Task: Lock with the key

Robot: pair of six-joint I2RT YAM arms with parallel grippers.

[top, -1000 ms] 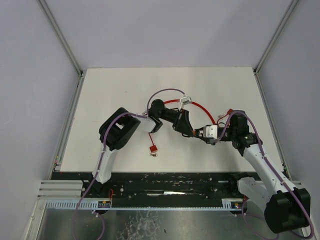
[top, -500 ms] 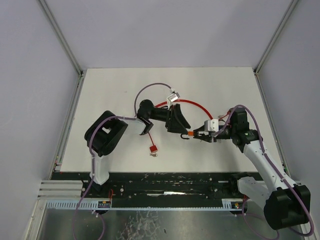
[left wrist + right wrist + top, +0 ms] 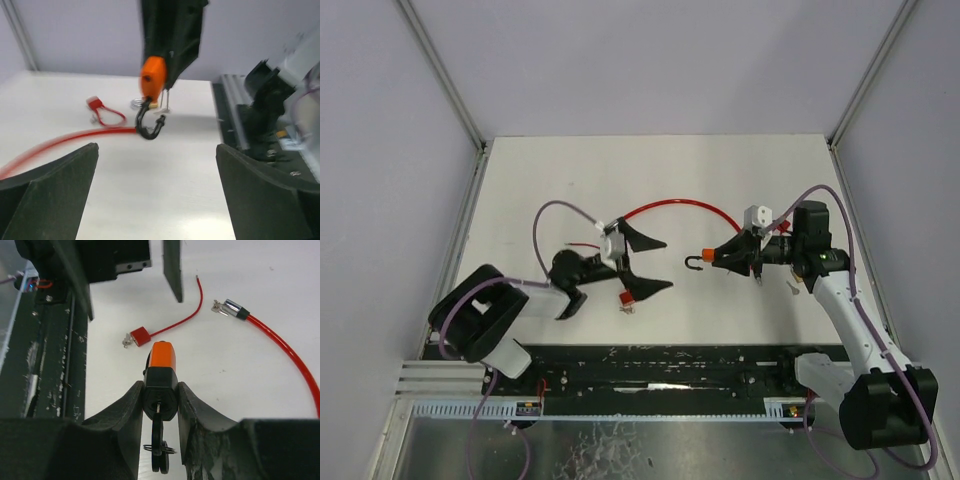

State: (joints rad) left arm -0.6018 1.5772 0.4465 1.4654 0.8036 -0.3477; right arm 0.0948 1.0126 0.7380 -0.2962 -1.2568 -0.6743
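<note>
Orange padlock [image 3: 161,371] now held by the right hand [image 3: 735,252] alone
Pinched above the desk [image 3: 570,180], key [image 3: 159,450] in its base. The left hand [image 3: 658,265] has let go, spread wide and backed away. The shackle [image 3: 147,124] hangs open, so locking remains undone.

- A white counter [image 3: 570,170] is enclosed by 3 grey walls [image 3: 650,60].
- A red cable [image 3: 680,204] is laid across it in an arc, with 1 end capped in metal [image 3: 229,306].
- A small red block [image 3: 625,298] with a thin red wire [image 3: 186,315] is seen lying near the front edge.
</note>
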